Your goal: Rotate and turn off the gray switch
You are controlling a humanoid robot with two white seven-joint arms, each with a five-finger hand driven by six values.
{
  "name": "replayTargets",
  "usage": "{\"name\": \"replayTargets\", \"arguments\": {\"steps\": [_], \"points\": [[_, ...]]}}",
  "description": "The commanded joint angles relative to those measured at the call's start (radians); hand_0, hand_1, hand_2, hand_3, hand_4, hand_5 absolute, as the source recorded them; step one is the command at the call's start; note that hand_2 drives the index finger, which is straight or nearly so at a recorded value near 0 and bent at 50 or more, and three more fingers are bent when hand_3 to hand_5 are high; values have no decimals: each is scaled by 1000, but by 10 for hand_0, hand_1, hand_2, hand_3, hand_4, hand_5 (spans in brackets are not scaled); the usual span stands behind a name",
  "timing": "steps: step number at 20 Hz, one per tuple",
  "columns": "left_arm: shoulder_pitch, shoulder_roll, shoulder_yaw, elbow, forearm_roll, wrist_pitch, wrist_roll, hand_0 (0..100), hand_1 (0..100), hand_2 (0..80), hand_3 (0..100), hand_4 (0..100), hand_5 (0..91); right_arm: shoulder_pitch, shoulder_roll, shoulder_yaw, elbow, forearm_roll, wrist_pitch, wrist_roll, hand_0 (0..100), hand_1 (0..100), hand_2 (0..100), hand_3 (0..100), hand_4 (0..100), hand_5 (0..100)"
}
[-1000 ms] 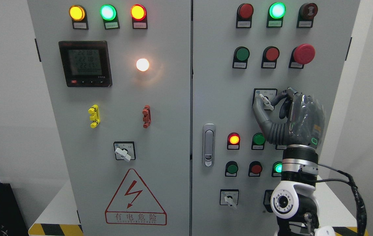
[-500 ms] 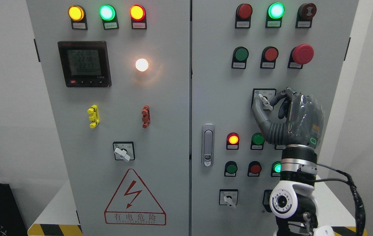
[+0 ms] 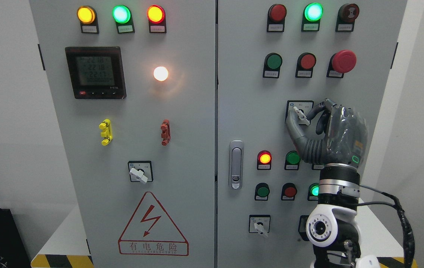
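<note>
Right hand is raised upright against the right cabinet door, arm coming up from the bottom right, white wrist joint below a silver cuff. Fingers curled: thumb and forefinger pinch the gray switch, a small pale lever on a black-framed square plate, upper middle of that door. Lever sits tilted, top end leaning to the upper left. Hand is dark gray, ribbed rubbery thumb, glossy translucent shell over the back of the palm. Black cable loops off the forearm to the right. Palm and wrist cover part of the button rows below: red lit lamp and green button clear, a lit green lamp half hidden behind the wrist, another black plate lower down mostly hidden. Above the hand: green button, red button, and a big red mushroom button; top row has a lit green lamp between two dark red ones. Second rotary switch low on the same door, chrome door latch at its left edge. Left door has a black digital meter, a white glowing lamp, yellow and red clips, a third rotary switch and a red lightning warning triangle. Cabinet is matte light gray sheet metal. Left arm not visible.
</note>
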Motion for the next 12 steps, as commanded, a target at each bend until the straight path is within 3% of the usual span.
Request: {"name": "replayTargets", "arguments": {"steps": [1, 12], "points": [[-9, 1, 8, -25, 20, -1, 0, 120, 389, 0, 0, 0, 0, -6, 0, 1, 5, 0, 0, 1, 324, 459, 694, 1000, 1000, 1000], [-9, 0, 8, -25, 20, -1, 0, 120, 389, 0, 0, 0, 0, -6, 0, 1, 9, 0, 1, 1, 400, 445, 703, 1000, 1000, 1000]]}}
